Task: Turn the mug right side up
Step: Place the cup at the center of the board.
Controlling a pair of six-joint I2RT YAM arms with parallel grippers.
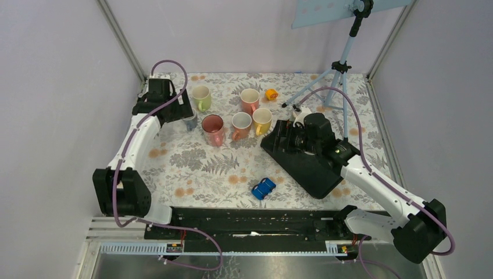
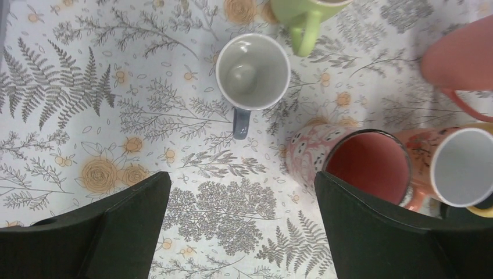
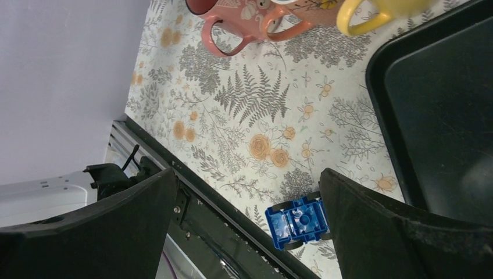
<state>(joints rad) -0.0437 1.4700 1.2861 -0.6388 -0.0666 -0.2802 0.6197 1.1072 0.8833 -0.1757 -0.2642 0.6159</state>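
Observation:
A grey-blue mug (image 2: 253, 71) with a white inside stands upright on the flowered cloth, its handle towards my left gripper. In the top view it (image 1: 190, 122) sits at the far left, just in front of that gripper. My left gripper (image 2: 241, 177) is open and empty above bare cloth, a little short of the mug; in the top view it (image 1: 181, 113) is beside the mug. My right gripper (image 3: 247, 174) is open and empty, hovering over the black tray's left end (image 1: 283, 138).
A green mug (image 1: 202, 97), a pink patterned mug (image 1: 213, 129), an orange mug (image 1: 241, 125), a yellow mug (image 1: 262, 120) and a salmon mug (image 1: 250, 100) stand upright mid-table. A black tray (image 1: 314, 174) lies right. A blue toy car (image 1: 263, 188) lies near the front. A tripod (image 1: 340, 70) stands at the back right.

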